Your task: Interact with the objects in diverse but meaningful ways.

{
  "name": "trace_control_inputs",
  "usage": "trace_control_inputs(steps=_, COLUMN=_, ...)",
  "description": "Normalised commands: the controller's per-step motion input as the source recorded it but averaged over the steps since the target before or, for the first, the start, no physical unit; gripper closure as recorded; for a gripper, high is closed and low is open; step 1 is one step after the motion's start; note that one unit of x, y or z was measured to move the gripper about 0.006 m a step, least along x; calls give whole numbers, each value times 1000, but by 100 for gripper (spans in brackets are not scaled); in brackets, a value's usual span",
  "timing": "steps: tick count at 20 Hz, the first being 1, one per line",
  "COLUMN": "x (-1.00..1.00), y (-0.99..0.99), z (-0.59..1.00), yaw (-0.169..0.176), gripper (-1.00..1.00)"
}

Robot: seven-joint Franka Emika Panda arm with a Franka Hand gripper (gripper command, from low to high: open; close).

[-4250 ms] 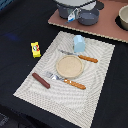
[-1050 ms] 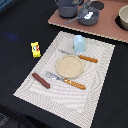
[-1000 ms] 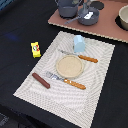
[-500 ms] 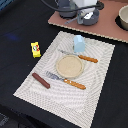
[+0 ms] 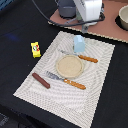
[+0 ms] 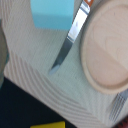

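Several items partly cut off or blurred. Gripper (image 5: 82,29) only glimpsed below the pale wrist housing at the top of the exterior view; fingertips too indistinct to judge, so cannot tell how far apart they stand or whether anything is held. One finger partly seen at the left edge of the wrist view.

Wrist view soft and close: pale blue block (image 6: 51,13) cropped at the frame edge, knife blade (image 6: 68,40) running beside it with the tip resting on the mat, plate (image 6: 109,47) cropped, fork tines (image 6: 118,104) barely readable, a sliver of yellow box (image 6: 48,125) at the edge.

Placemat (image 5: 95,102) pale, finely striped, lying on a black tabletop (image 5: 17,30). Plate (image 5: 69,66) near mat centre. Pale blue block (image 5: 79,43) upright at 12 o'clock from the plate, just beside it. Knife (image 5: 81,57) at 1 o'clock, touching or nearly touching the plate rim. Fork (image 5: 66,80) at 6 o'clock. Dark brown sausage (image 5: 41,80) at 8 o'clock, near the mat's edge. Yellow box (image 5: 35,48) off the mat at 10 o'clock, on the black surface; label unreadable.

Brown board (image 5: 112,27) at the far edge, carrying a grey pot (image 5: 67,9) and a bowl (image 5: 122,16), the latter cropped.
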Motion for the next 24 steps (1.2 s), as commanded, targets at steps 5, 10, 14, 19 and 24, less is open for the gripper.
trace_control_inputs(steps=5, x=355, y=116, z=-144, yaw=0, gripper=-100)
trace_control_inputs(steps=10, x=7, y=234, z=-307, yaw=51, gripper=-100)
trace_control_inputs(steps=14, x=-19, y=258, z=-339, yaw=54, gripper=-100)
trace_control_inputs(steps=19, x=-31, y=290, z=-378, yaw=62, gripper=-100)
trace_control_inputs(steps=24, x=-93, y=105, z=-381, yaw=40, gripper=-100)
